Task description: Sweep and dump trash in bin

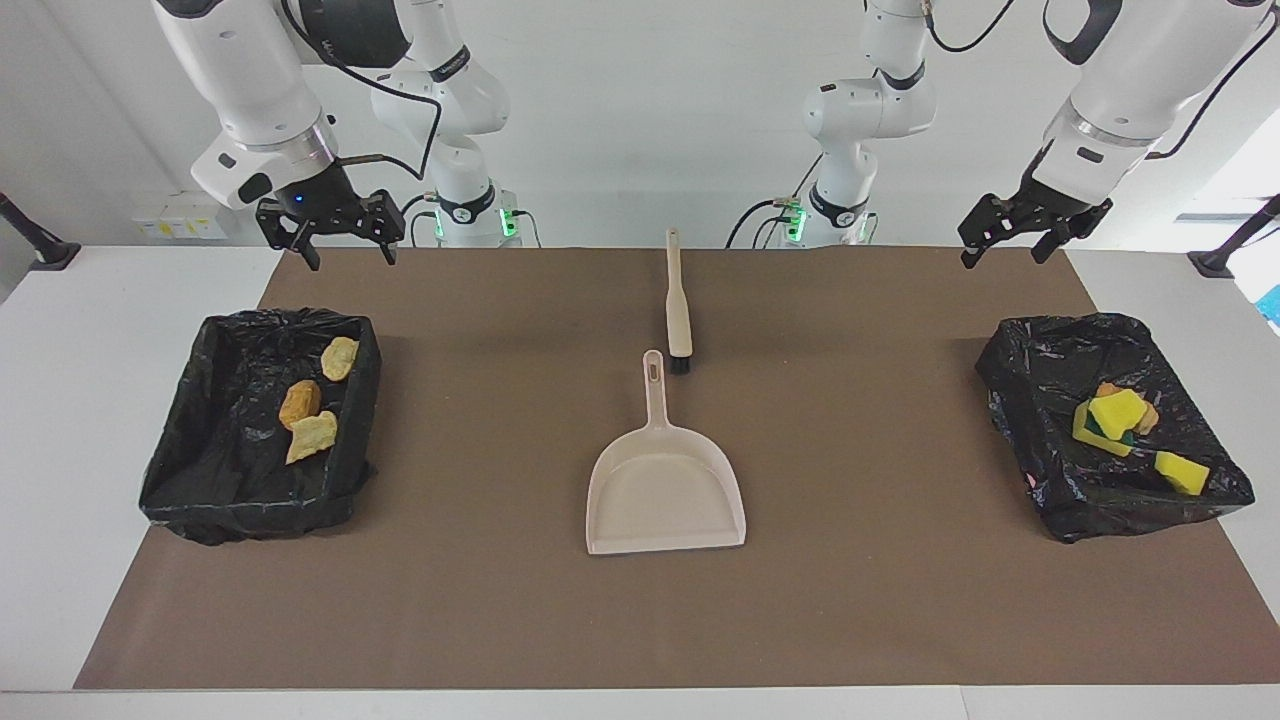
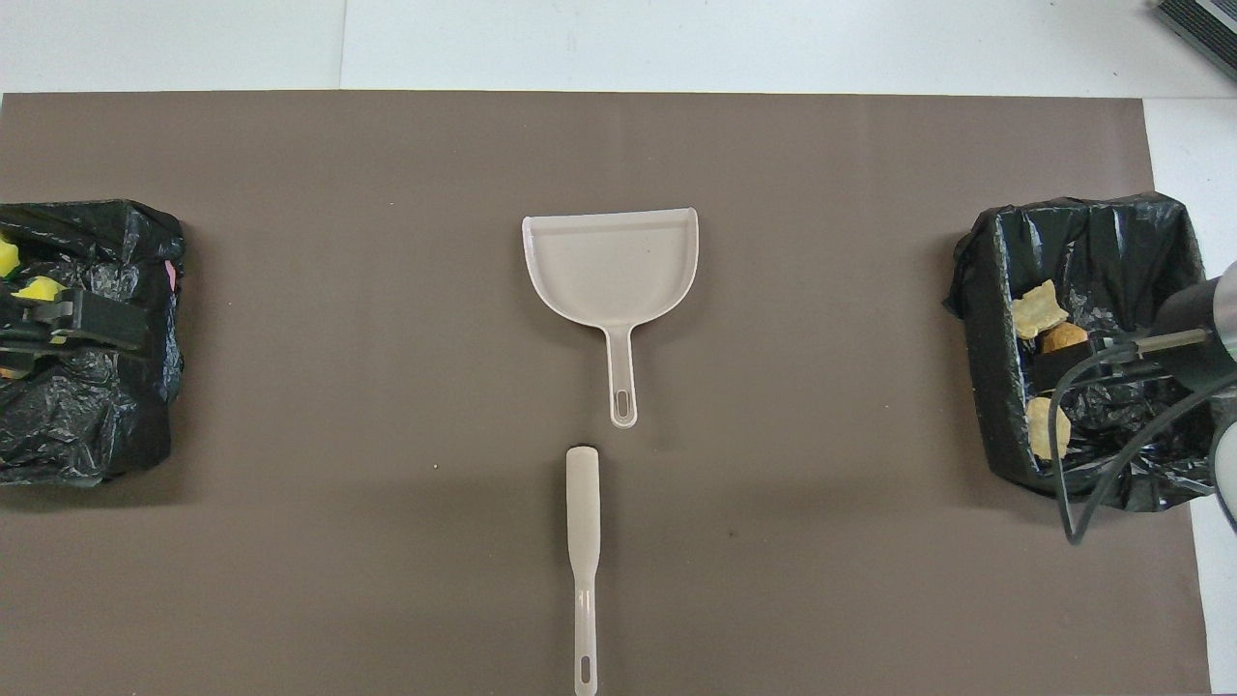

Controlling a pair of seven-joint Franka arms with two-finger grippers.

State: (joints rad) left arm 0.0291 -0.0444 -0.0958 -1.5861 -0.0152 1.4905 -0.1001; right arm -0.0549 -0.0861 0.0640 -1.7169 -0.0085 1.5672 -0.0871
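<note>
With both grippers (image 1: 343,240) (image 1: 1012,237) raised, agape and empty: light, squashy trash (image 1: 308,405) binned, stiff brush (image 1: 678,300) best taken mid-handle

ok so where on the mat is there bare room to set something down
Bare mat lies between the dustpan and each black-lined bin, and along the mat edge farthest from the robots. Crowded only mid-mat, where the brush nearly meets the dustpan handle.

Bright, even light filled the room; soft shadows lay on the brown mat (image 1: 900,600), and both views were sharp.
</note>
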